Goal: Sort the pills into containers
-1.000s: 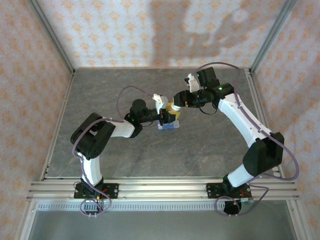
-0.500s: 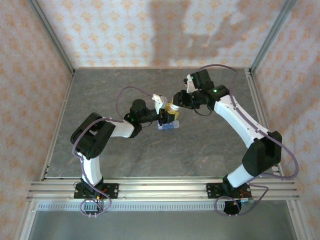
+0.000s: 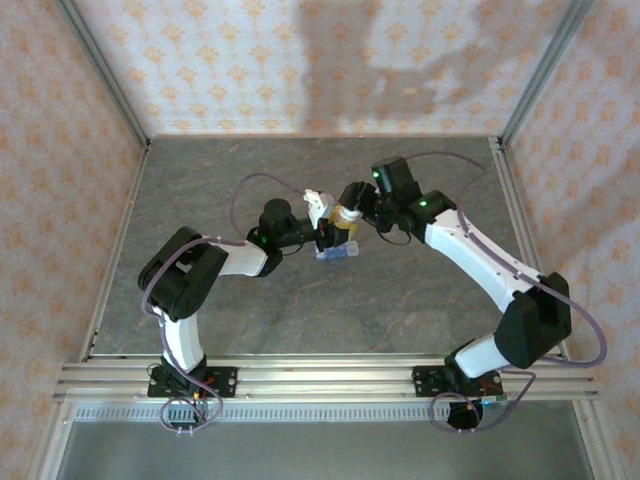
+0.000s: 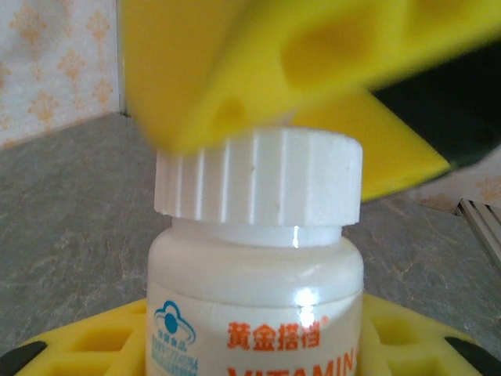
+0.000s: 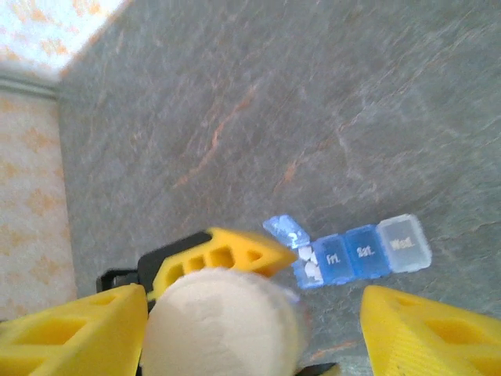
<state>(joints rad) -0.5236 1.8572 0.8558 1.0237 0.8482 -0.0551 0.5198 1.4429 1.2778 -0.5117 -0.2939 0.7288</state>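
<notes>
one organizer (image 5: pixel 352 252) lies flat on the table (image 5: pixel 329 102), just beside the bottle (image 4: pixel 258 290) and lower than it, apart from both pincers. it has four compartments in a row: three shut, the end one by the bottle with its lid (image 5: pixel 286 229) flipped up. white pills (image 5: pixel 307 265) sit in the open one, count unclear. one bottle, one white cap (image 5: pixel 223 329), still on. left pincer (image 3: pixel 328 236) is clamped on the bottle's body. right pincer (image 5: pixel 254 305) is spread around the cap, one finger against it, the other apart.
</notes>
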